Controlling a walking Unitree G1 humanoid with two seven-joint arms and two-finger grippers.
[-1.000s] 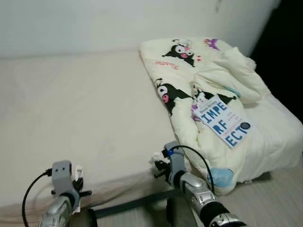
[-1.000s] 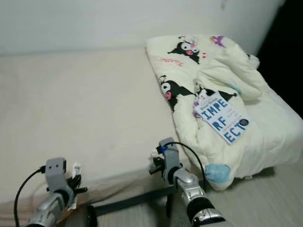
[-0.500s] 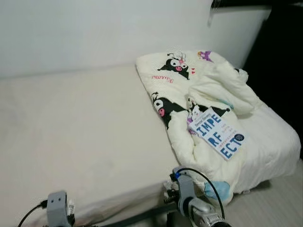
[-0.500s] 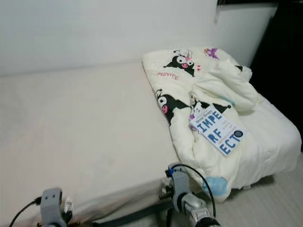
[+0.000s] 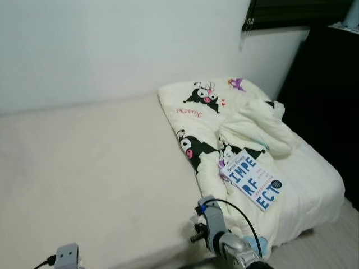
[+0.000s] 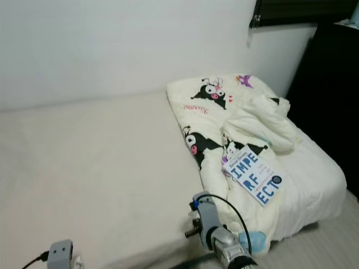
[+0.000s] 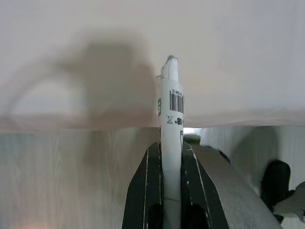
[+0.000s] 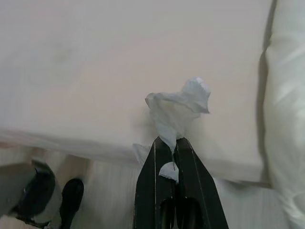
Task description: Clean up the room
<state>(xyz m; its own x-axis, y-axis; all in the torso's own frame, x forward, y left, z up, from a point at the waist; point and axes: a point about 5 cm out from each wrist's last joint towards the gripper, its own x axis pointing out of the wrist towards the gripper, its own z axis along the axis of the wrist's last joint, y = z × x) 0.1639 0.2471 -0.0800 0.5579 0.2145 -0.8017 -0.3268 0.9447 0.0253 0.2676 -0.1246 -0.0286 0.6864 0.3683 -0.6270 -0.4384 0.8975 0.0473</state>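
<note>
At the near edge of the bed point(image 5: 84, 168), we see the right gripper point(image 8: 171, 145) pinched closed on a crumpled white tissue point(image 8: 177, 107), and the left gripper point(image 7: 170, 152) clamped on a white barcoded wrapper point(image 7: 171, 119). A wide bare stretch of mattress lies beside the bunched cartoon-print duvet point(image 5: 224, 129), where a book point(image 5: 252, 179) rests near the bed's right edge.

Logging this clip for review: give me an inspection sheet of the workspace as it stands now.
Surface: bare cream mattress.
Job's things: white tube with barcode; crumpled tissue.
Clutter: folded cartoon-print comforter on the mattress, blue-lettered book lying on it.
End effectors: left end effector shut on the tube; right end effector shut on the tissue.
Cables: black cable looped over the right wrist.
Surroundings: white wall, dark cabinet.
</note>
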